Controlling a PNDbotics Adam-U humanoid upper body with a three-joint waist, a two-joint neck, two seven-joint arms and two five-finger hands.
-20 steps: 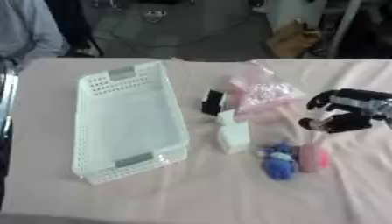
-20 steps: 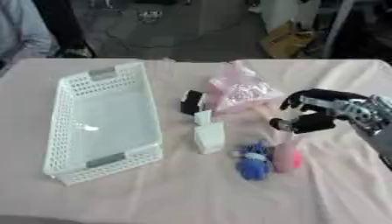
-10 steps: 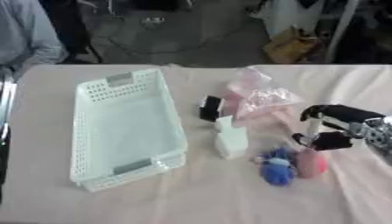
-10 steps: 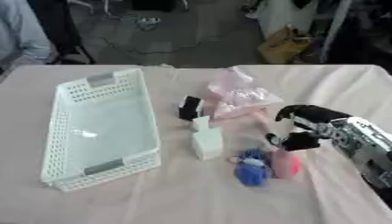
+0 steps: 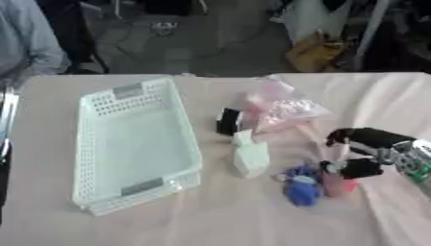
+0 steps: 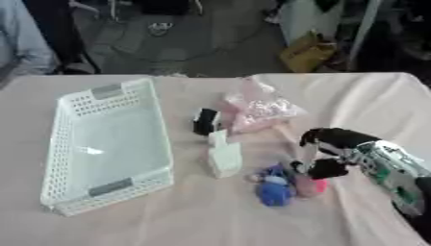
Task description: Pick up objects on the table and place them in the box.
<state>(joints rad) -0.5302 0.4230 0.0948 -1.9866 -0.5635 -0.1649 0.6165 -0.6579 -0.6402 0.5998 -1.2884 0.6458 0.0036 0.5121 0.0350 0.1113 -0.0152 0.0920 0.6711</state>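
White plastic mesh basket (image 5: 134, 144) sits left on the pink tablecloth; in the left eye view, a white bottle (image 5: 250, 156), black block (image 5: 228, 121) and pink crinkly bag (image 5: 282, 113) lie to its right. Right eye view: right hand (image 6: 333, 153), fingers open over a pink cylinder (image 6: 307, 186), beside a blue plush toy (image 6: 273, 187), further right of the basket.

The setting is a lab or workshop space. The work surface is a table (image 5: 210, 226) covered with a pale cloth. Beyond its far edge lies a bare grey floor (image 5: 219, 43) with loose cables (image 5: 160, 26). A brown cardboard box (image 5: 313, 54) sits on the floor at far right, beside white panels and dark equipment stands.
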